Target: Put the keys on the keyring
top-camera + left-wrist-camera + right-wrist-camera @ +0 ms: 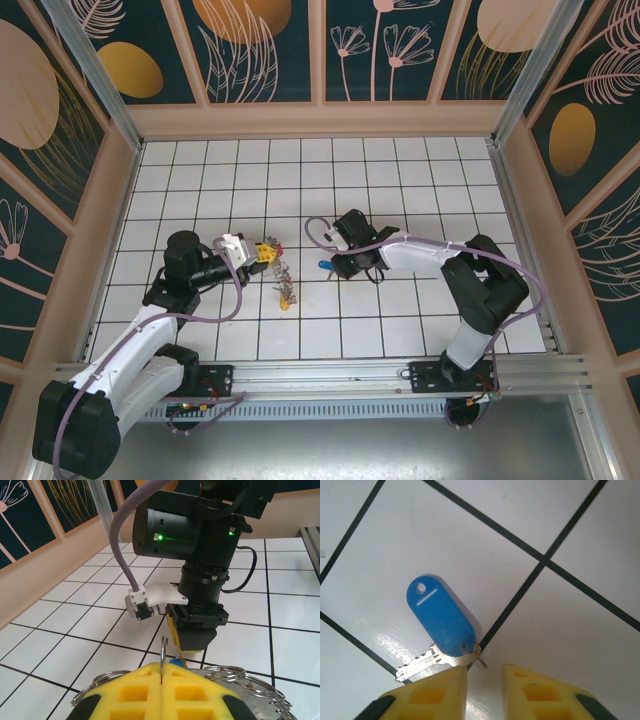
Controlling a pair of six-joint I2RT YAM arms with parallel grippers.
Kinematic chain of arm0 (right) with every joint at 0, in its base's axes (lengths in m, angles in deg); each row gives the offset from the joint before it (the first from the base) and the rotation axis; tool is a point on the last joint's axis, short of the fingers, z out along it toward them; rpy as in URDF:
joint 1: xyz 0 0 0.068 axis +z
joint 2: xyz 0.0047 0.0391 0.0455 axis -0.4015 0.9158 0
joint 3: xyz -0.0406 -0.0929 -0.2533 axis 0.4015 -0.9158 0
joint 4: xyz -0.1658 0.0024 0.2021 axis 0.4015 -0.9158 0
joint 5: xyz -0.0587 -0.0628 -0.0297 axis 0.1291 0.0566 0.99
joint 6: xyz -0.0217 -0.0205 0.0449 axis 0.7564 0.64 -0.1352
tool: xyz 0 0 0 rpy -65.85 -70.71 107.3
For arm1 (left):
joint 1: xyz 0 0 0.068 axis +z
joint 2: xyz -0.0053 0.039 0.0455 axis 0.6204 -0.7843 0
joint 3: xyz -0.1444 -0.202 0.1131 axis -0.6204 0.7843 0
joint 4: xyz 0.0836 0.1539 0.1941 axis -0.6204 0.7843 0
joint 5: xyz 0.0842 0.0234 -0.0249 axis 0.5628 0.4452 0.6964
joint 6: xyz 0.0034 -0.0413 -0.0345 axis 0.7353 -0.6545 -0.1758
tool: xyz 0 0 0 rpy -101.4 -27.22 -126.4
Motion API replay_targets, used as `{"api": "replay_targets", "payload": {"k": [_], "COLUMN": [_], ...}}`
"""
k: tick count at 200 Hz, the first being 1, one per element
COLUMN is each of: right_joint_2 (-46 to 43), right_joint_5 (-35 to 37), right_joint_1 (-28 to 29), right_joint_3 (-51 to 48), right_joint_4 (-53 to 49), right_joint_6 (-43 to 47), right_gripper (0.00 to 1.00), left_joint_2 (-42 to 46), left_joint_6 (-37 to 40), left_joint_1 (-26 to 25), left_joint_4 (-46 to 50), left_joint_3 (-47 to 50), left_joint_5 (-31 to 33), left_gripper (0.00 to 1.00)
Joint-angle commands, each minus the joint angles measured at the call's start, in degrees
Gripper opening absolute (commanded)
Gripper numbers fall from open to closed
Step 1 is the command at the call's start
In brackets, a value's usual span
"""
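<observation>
The left fingers (135, 695) are pressed together on a thin upright loop of the keyring (163, 652), with small split rings (227, 671) fanned out to either side. From above, the keyring trails from them across the tiles (400, 180) with keys (284, 283) strung on it. The right fingers (432, 696) stand slightly apart, tips down over the blue key (441, 615), which lies flat by a grout line. Its little ring seems to touch one fingertip
</observation>
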Motion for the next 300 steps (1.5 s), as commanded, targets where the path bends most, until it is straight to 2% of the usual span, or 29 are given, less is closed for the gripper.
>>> {"api": "replay_targets", "payload": {"k": [1, 25, 49, 85, 102, 121, 128, 134, 153, 176, 193, 228, 259, 276, 300], "right_joint_2": [-1.6, -1.4, -2.3, -4.0, -4.1, -3.7, -3.7, -3.5, -3.4, -5.0, -3.3, 3.5, 4.6, 6.5, 10.1], "right_joint_5": [-2.7, -3.5, -4.5, -11.9, -16.8, -18.2, -16.4, -11.9, -1.4, 8.3, 11.4, 15.8, 17.0, 18.0, 21.6], "right_joint_1": [-0.2, -0.3, -0.5, -5.0, -7.3, -7.3, -7.1, -6.9, -5.1, 0.0, 2.1, 5.4, 6.9, 7.2, 7.6], "right_joint_3": [-1.5, -1.7, -2.7, -3.0, -2.1, -1.9, -1.8, -1.0, 2.7, 2.7, 3.2, 8.9, 11.1, 13.3, 17.2], "right_joint_4": [1.2, 1.9, 2.9, 3.5, 3.5, 5.9, 6.7, 5.9, -3.4, -7.7, -8.7, -15.0, -13.6, -14.5, -19.6], "right_joint_6": [-0.1, -0.3, 0.3, 0.4, -2.1, -8.9, -15.0, -22.1, -42.2, -54.2, -56.1, -60.3, -64.3, -65.1, -68.5], "right_gripper": [0.20, 0.19, 0.29, 0.33, 0.32, 0.29, 0.30, 0.31, 0.34, 0.40, 0.45, 0.46, 0.46, 0.45, 0.37], "left_joint_2": [0.1, 0.1, 0.1, 0.1, 0.1, 0.3, 0.4, 0.4, 0.8, 1.7, 1.9, 0.7, 1.1, 1.1, 0.8], "left_joint_6": [0.7, 0.7, 0.7, 0.7, 0.8, 0.9, 0.9, 0.9, 0.7, -1.6, -1.8, -1.4, -0.8, -0.7, -1.2], "left_joint_1": [-0.2, -0.2, -0.2, -0.2, -0.2, -0.3, -0.2, -0.3, -0.2, -0.3, -0.2, -0.2, -0.3, -0.2, -0.3], "left_joint_4": [-1.8, -1.8, -1.7, -1.7, -1.5, -1.3, -1.2, -1.1, -0.9, -3.2, -3.7, -1.6, -1.4, -1.4, -2.0], "left_joint_3": [0.0, 0.0, 0.0, 0.0, 0.0, 0.0, -0.1, -0.1, -0.2, 0.1, 0.4, -0.7, -0.6, -0.6, -1.1], "left_joint_5": [-1.4, -1.4, -1.5, -1.5, -1.5, -1.4, -1.2, -1.2, -1.0, -1.3, -1.5, -2.1, -2.1, -2.1, -2.5], "left_gripper": [0.00, 0.00, 0.00, 0.00, 0.00, 0.00, 0.00, 0.00, 0.00, 0.00, 0.00, 0.00, 0.00, 0.00, 0.00]}}
